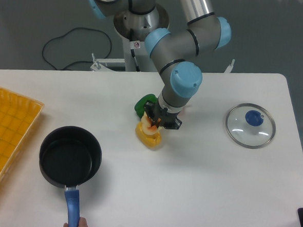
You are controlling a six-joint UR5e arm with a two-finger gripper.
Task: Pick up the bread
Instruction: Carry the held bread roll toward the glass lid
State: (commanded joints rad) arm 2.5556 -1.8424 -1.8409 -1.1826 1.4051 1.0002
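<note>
So we've got the gripper (pixel 157 122) down near the middle of the white table (pixel 214 174), and its fingers look clamped tight on the bread (pixel 151 126), which sits right on top of a yellow pepper (pixel 148 138) with a green item (pixel 142 103) just behind it. Off to the left we see a black pot (pixel 70 157) with a blue handle and an orange tray (pixel 6 130) at the edge. A glass lid (pixel 250 125) lies well apart on the right.
</note>
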